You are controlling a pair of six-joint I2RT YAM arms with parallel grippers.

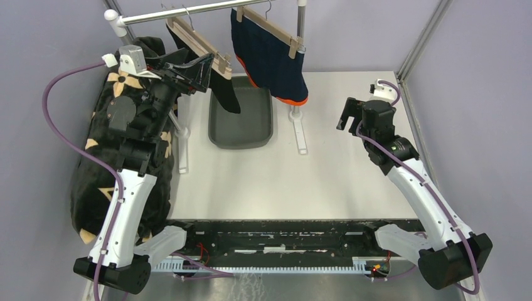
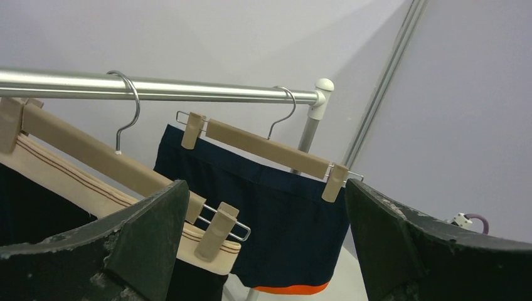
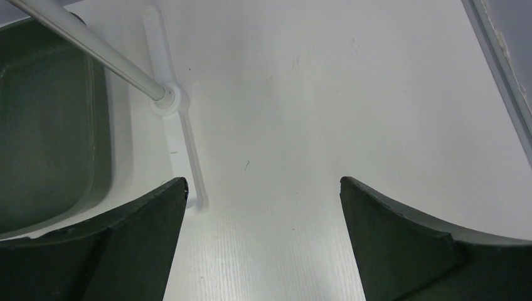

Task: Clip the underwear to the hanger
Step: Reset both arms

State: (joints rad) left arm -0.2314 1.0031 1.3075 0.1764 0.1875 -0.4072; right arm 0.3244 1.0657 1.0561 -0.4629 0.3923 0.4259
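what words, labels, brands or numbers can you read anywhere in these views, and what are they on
No text, label, brand or number can be read in any view.
The navy underwear, its wooden clip hanger and the grey tray show no print.
The black cloth bears tan shapes: a pattern, not letters.

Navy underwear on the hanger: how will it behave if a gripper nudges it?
Probably floppy: the navy underwear hangs limp from two clips, so it should fold away rather than resist. Its hanger sits on the rail by one thin hook, so a push would likely swing or slide it.
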